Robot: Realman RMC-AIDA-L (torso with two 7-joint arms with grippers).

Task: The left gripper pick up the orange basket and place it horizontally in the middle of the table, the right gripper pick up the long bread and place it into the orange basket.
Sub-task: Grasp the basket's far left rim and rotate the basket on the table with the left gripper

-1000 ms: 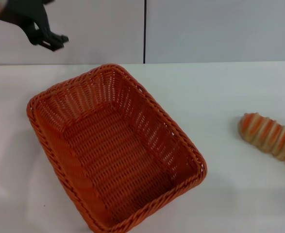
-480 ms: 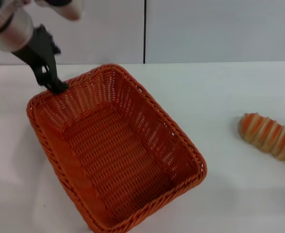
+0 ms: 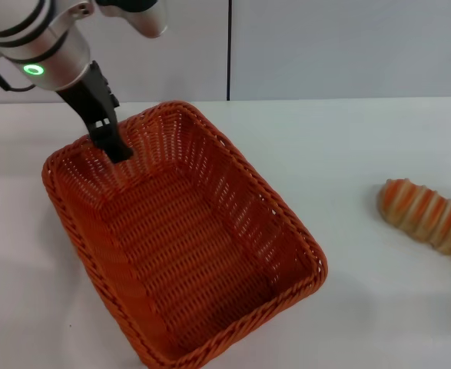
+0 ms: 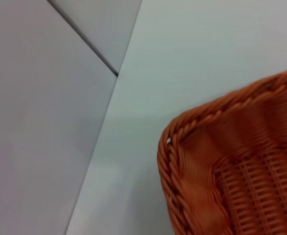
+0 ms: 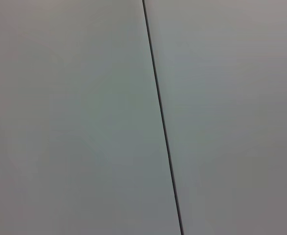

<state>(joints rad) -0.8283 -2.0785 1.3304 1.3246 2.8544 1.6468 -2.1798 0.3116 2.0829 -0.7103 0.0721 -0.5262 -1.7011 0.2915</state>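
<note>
The black left gripper (image 3: 116, 146) had dropped within a second from the upper left onto the far rim of the large orange woven basket (image 3: 180, 238), lying diagonally left of centre on the white table (image 3: 348, 138); whether its jaws had clenched could not be told. The striped long bread (image 3: 427, 217) lay untouched at right.

I counted one orange basket (image 3: 183, 238) on the table (image 3: 363, 138). I saw one long bread (image 3: 427, 217). One gripper, the left gripper (image 3: 116, 147), showed.
</note>
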